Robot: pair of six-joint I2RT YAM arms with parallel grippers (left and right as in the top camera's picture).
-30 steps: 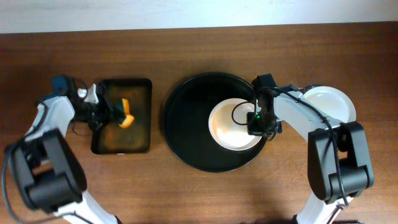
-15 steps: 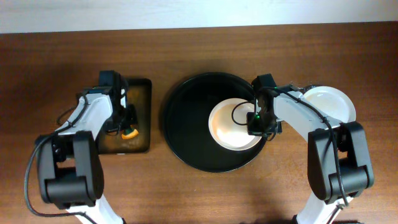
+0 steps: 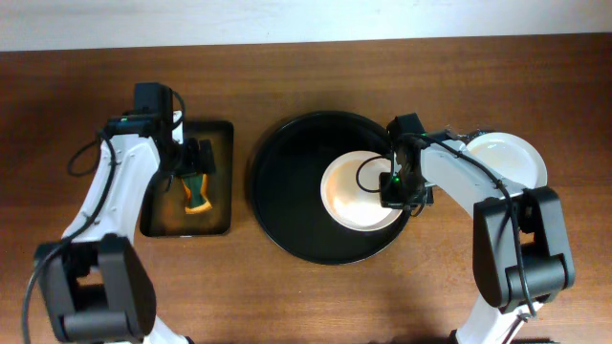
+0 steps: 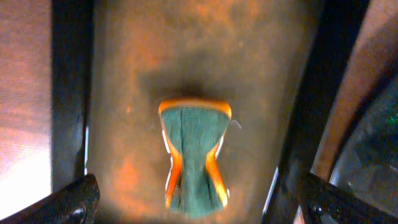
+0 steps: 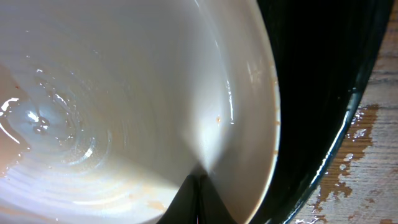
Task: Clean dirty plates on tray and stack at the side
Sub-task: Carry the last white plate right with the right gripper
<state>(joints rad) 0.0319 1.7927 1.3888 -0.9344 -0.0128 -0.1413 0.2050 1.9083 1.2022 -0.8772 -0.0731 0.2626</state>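
**Left jaws wide over the sponge, right jaws shut over the dirty plate**

The left gripper stood with its jaws spread far apart, one dark finger low in each corner of its wrist view. The green-and-orange sponge lay between and just ahead of them, flat on the wet, brown-stained floor of the small rectangular tray, and neither finger touched it. From overhead, that gripper hung over the upper half of the rectangular tray, with the sponge just below it.

The right gripper was closed just inside the right rim of the dirty plate. Its wrist view showed the dark fingertips meeting over the inside of the plate, which carried water and faint orange smears. The plate sat in the right half of the round black tray. A second white plate lay on the table just right of the round tray, partly under the right arm.
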